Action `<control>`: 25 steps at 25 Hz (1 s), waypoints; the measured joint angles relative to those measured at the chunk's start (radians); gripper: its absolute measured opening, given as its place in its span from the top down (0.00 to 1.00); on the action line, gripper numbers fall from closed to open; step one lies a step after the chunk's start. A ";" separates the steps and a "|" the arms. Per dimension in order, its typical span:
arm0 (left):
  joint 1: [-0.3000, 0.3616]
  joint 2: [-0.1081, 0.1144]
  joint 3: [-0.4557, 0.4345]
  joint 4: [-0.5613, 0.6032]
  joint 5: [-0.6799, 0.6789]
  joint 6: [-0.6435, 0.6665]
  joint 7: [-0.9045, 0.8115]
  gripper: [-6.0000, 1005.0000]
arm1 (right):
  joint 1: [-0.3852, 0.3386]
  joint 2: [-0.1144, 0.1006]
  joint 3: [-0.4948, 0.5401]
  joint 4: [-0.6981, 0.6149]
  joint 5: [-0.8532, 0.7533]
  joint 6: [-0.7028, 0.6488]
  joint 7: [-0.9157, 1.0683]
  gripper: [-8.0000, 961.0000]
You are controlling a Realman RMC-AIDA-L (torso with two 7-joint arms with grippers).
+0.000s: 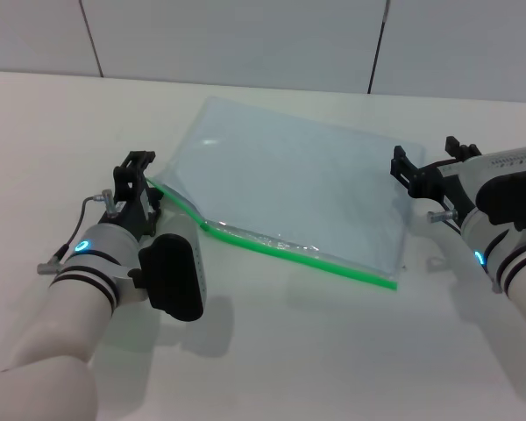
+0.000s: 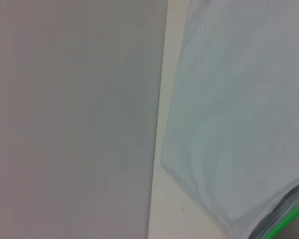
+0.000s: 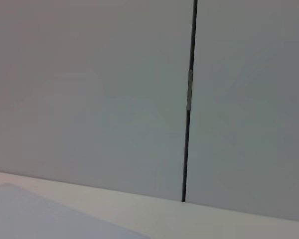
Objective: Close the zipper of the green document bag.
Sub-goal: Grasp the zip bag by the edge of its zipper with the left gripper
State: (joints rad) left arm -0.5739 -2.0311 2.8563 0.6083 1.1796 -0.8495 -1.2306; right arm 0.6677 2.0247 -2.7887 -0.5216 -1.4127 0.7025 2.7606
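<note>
Bright, soft shadows, wrist views blurry

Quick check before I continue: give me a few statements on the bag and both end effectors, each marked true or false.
1. The green document bag lies flat on the table. True.
2. The zipper runs along the bag's far edge, by the wall. False: it runs along the near edge, facing the robot.
3. The left end effector sits at the zipper's left end. True.
4. The right end effector is over the middle of the bag. False: it is at the bag's right edge.
5. Sheets of printed paper lie on the bag. False: nothing lies on it.
</note>
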 joint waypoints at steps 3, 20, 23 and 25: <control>-0.002 -0.001 0.000 -0.003 0.000 0.006 0.002 0.39 | 0.001 0.000 0.000 0.000 0.000 0.000 -0.001 0.19; -0.025 -0.001 0.001 -0.002 0.004 0.038 0.047 0.39 | 0.003 0.000 0.000 0.000 0.000 0.000 -0.001 0.20; -0.028 -0.001 0.001 0.000 0.005 0.038 0.054 0.39 | 0.003 0.000 0.000 0.000 0.000 0.000 -0.001 0.20; -0.030 -0.001 0.001 0.000 0.011 0.038 0.055 0.39 | 0.003 0.000 0.000 0.000 0.000 0.000 -0.001 0.20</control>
State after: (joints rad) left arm -0.6037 -2.0325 2.8578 0.6081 1.1909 -0.8113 -1.1754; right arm 0.6710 2.0247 -2.7887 -0.5215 -1.4127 0.7025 2.7596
